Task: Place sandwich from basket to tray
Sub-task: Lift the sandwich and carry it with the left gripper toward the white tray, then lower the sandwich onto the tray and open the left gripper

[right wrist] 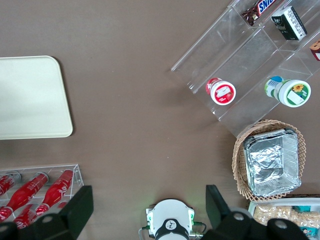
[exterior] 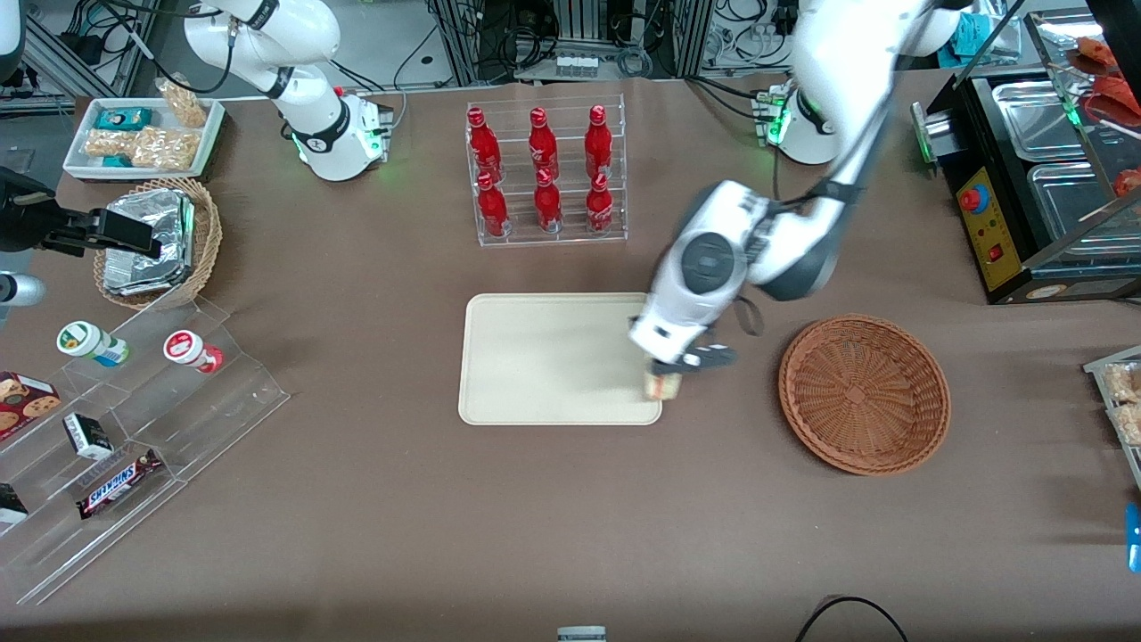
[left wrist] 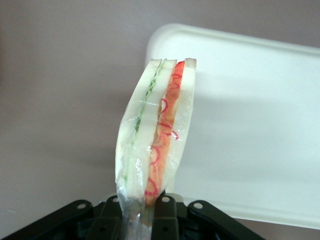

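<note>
Brown tabletop noted. I hold the wrapped sandwich [left wrist: 156,130] clamped in the closed gripper [exterior: 670,366], above the tray [exterior: 544,357] edge at its four o'clock; basket [exterior: 863,392] empty, release outstanding.

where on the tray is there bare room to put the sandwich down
The whole tray is bare, from the edge nearest the bottle rack to the one nearest the camera. It is tight only at the corner toward the basket, where the gripper holds the sandwich.
</note>
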You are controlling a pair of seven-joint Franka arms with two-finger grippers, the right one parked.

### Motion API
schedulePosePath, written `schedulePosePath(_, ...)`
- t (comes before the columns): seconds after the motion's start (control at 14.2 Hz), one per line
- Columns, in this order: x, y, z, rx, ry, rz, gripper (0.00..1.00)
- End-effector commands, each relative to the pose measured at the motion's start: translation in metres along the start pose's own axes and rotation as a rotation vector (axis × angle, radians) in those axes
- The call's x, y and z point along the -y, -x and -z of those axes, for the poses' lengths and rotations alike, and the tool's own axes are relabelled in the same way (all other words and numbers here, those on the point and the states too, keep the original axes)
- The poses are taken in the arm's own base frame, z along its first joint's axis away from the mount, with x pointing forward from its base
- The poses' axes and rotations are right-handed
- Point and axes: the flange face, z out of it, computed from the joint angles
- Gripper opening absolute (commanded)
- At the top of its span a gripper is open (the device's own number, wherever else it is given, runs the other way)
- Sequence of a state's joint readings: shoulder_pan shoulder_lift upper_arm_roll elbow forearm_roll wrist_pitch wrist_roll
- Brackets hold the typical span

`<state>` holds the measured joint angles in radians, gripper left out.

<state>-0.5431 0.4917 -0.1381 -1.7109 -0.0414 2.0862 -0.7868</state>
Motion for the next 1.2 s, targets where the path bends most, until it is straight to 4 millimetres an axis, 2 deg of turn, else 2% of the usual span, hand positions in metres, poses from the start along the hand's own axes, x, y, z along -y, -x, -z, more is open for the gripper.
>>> schedulePosePath(0.0, -0.039, 0.000, -0.017, -0.004, -0.006, 0.003, 0.22)
schedulePosePath(0.14, -0.060, 0.019, -0.025, -0.001, -0.007, -0.027, 0.22)
schedulePosePath(0.42, -0.092, 0.035, -0.040, -0.003, -0.007, -0.023, 0.25)
schedulePosePath(0.63, -0.105, 0.036, -0.042, -0.010, 0.003, -0.005, 0.25)
schedulePosePath(0.99, -0.133, 0.052, -0.046, -0.018, 0.007, 0.064, 0.24)
schedulePosePath(1.13, -0.133, 0.052, -0.048, -0.047, -0.015, 0.088, 0.24)
